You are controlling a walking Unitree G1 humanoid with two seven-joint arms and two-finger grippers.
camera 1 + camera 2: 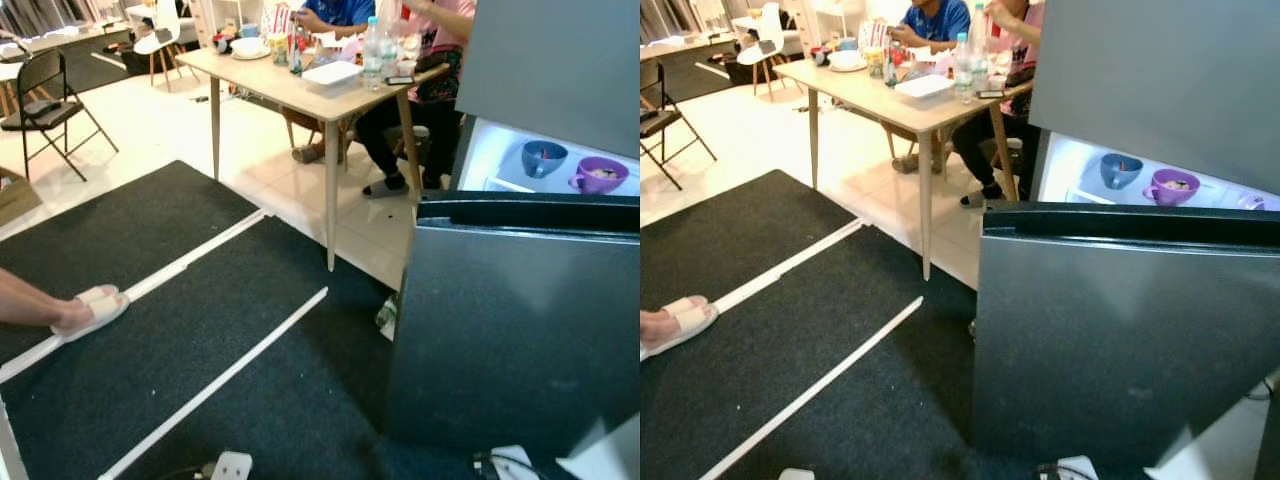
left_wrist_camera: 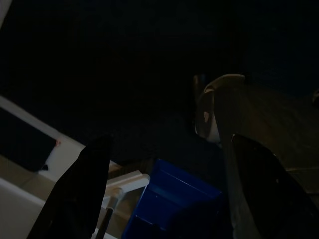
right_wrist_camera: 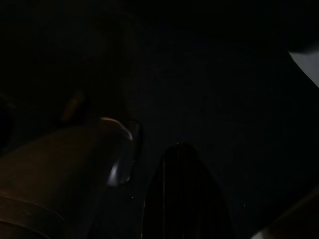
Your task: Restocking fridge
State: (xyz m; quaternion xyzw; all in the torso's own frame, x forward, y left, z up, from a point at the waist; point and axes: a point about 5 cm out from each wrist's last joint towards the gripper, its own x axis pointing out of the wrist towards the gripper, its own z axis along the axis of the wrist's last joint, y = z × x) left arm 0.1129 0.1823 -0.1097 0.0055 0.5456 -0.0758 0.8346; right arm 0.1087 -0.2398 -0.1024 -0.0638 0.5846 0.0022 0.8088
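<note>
The fridge (image 1: pixel 520 320) stands before me and I take it as my landmark; its dark grey lower door is swung open toward me, and behind the top edge of this door the lit inside shows; on the shelf inside sit a blue bowl (image 1: pixel 543 157) and, just beside it, a purple bowl (image 1: pixel 600 175), apart from each other. To the left of the fridge lies a black mat (image 1: pixel 150 330) with white strips across it; beyond the mat, also left of the fridge, stands a wooden table (image 1: pixel 300 85) with bottles and dishes on it, and two persons sit at its far side, near the fridge. Far left of the fridge, a person's foot in a pale slipper (image 1: pixel 95 305) rests on the mat. My left gripper (image 2: pixel 164 199) hangs in the shade with its two fingers spread wide and holding nothing; a blue box (image 2: pixel 169 199) is below it. My right gripper (image 3: pixel 182 199) hangs in darkness; whether it is spread or closed I cannot tell.
</note>
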